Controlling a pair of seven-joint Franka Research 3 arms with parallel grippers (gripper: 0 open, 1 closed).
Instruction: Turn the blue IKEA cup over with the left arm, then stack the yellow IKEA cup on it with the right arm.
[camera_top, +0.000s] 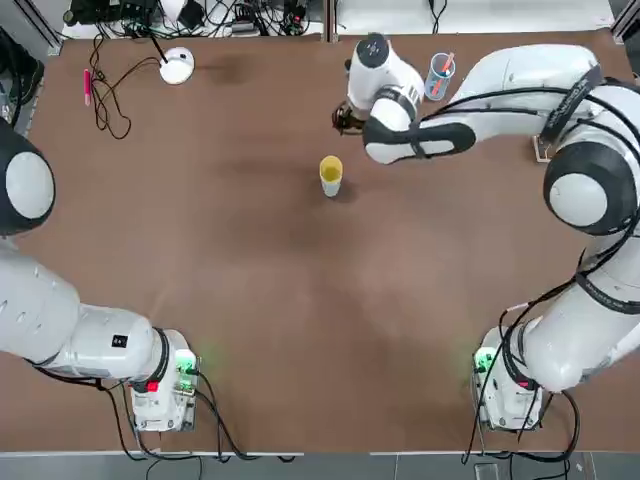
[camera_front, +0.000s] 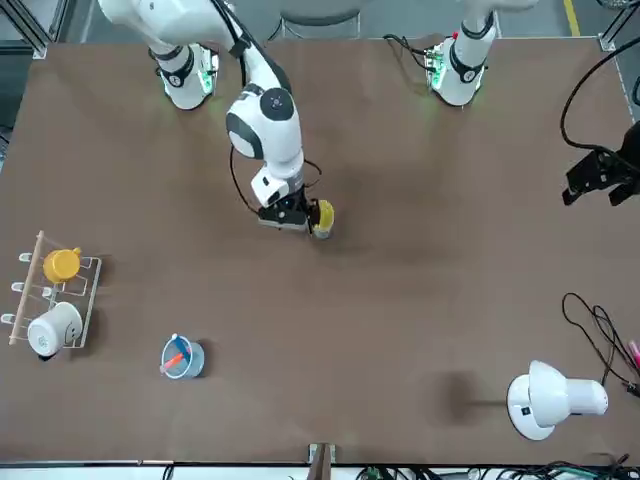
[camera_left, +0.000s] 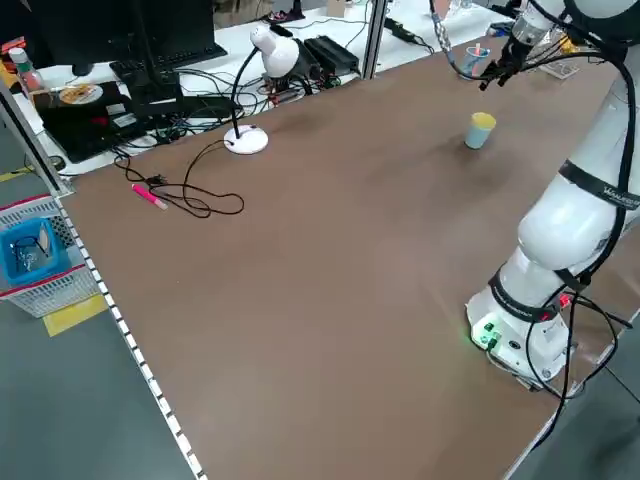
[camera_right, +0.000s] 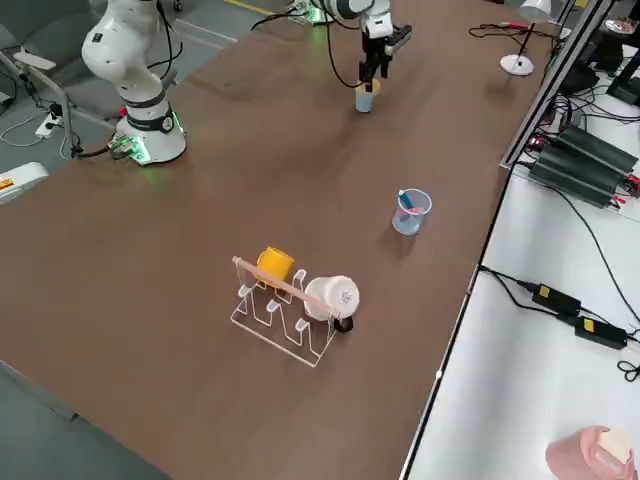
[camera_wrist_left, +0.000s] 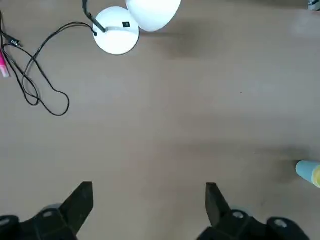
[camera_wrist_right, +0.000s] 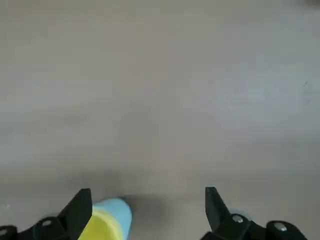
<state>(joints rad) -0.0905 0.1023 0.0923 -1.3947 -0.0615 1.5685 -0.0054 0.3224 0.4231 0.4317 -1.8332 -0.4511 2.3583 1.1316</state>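
Yellow IKEA cup (camera_top: 331, 174) stacked on the blue IKEA cup (camera_wrist_right: 120, 209).
Wrist and side views reveal blue beneath; right tool (camera_wrist_right: 145, 210) wide beside it, left tool (camera_wrist_left: 149, 202) wide, apart.

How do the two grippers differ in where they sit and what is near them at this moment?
The right gripper is stretched out over mid-table, beside the yellow IKEA cup stacked on the blue cup; the left gripper is drawn back near its base. The right wrist view shows the stack beside one finger; the left view shows it far off. Both grippers are open and hold nothing.
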